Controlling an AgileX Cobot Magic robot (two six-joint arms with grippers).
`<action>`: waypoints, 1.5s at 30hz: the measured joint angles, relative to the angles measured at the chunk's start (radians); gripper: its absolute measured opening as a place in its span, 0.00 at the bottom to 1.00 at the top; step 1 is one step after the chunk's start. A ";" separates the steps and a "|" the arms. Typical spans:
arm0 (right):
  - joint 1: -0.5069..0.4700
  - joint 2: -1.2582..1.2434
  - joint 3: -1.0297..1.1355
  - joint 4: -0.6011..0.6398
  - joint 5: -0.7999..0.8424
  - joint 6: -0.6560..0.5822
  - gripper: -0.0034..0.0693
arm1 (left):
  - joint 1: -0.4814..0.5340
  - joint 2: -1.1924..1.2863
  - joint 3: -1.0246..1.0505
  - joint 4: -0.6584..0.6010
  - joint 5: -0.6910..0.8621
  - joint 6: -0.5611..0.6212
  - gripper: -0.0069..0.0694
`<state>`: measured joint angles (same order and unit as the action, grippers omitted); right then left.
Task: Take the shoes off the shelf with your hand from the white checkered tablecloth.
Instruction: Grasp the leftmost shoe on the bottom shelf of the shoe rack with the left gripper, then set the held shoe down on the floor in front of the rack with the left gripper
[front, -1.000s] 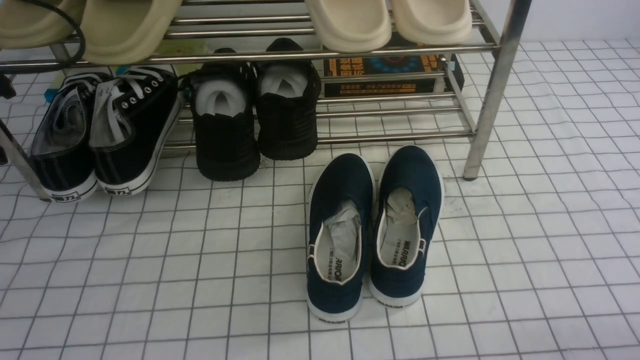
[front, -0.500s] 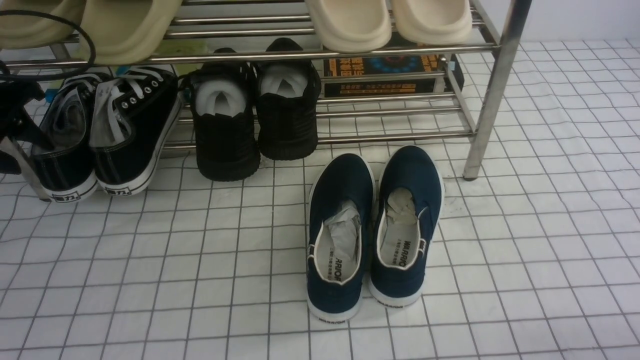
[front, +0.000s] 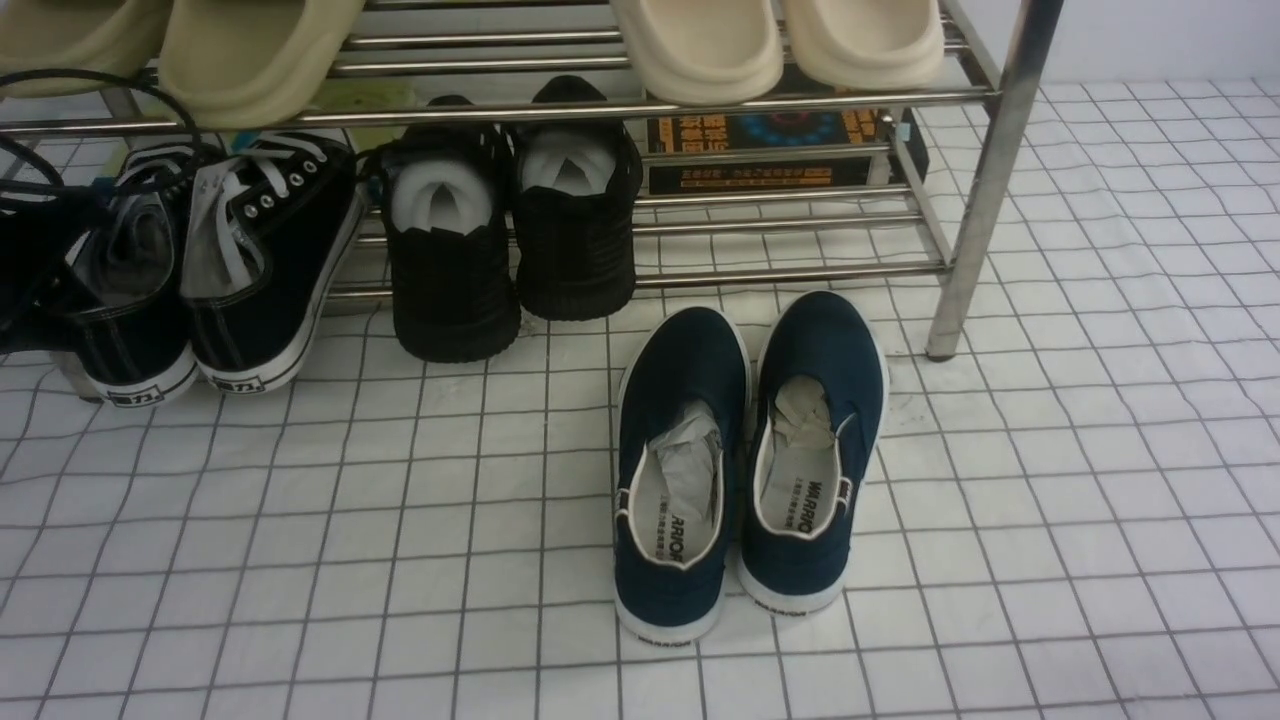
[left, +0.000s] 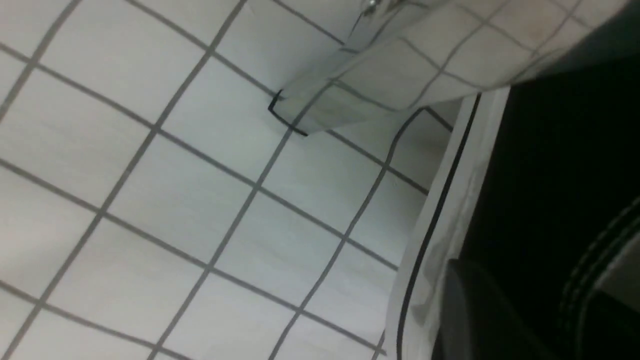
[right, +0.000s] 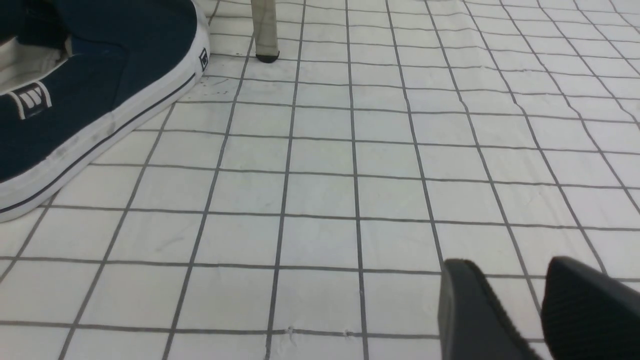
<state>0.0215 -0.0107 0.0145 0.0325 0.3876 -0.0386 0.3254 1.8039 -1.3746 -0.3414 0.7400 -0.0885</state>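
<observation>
The black canvas sneakers stand at the left of the chrome shelf (front: 985, 190), toes on its bottom tier and heels toward me: left sneaker (front: 135, 330), right sneaker (front: 275, 260). My left gripper (front: 30, 270) is at the frame's left edge, on the left sneaker's outer side, with its cable looping above. In the left wrist view one finger (left: 467, 310) presses the sneaker's black wall (left: 540, 190) above the white sole. The other finger is hidden. My right gripper (right: 520, 270) hovers empty over the white checkered tablecloth (front: 400, 520), with a narrow gap between its jaws.
Navy slip-ons (front: 750, 450) lie on the cloth in front of the shelf. A black knit pair (front: 510, 240) sits beside the sneakers. Beige slippers (front: 700, 45) rest on the tier above. A dark box (front: 770, 150) stands behind. A shelf leg (left: 350, 95) is next to the left sneaker.
My left gripper has come in from the left edge to the left sneaker's side, and its cable loop has dropped lower. Both sneakers have shifted slightly.
</observation>
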 joint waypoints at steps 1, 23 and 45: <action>0.000 0.000 0.000 0.000 0.000 0.000 0.38 | 0.000 0.000 -0.001 0.003 0.006 0.002 0.18; 0.000 0.000 0.000 0.000 0.000 0.000 0.38 | 0.005 -0.425 0.293 0.385 0.364 -0.210 0.11; 0.000 0.000 0.000 0.000 0.000 0.000 0.38 | 0.005 -0.353 0.372 0.456 0.065 -0.199 0.47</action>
<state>0.0215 -0.0107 0.0145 0.0325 0.3876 -0.0386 0.3300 1.4506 -1.0022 0.1141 0.8049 -0.2873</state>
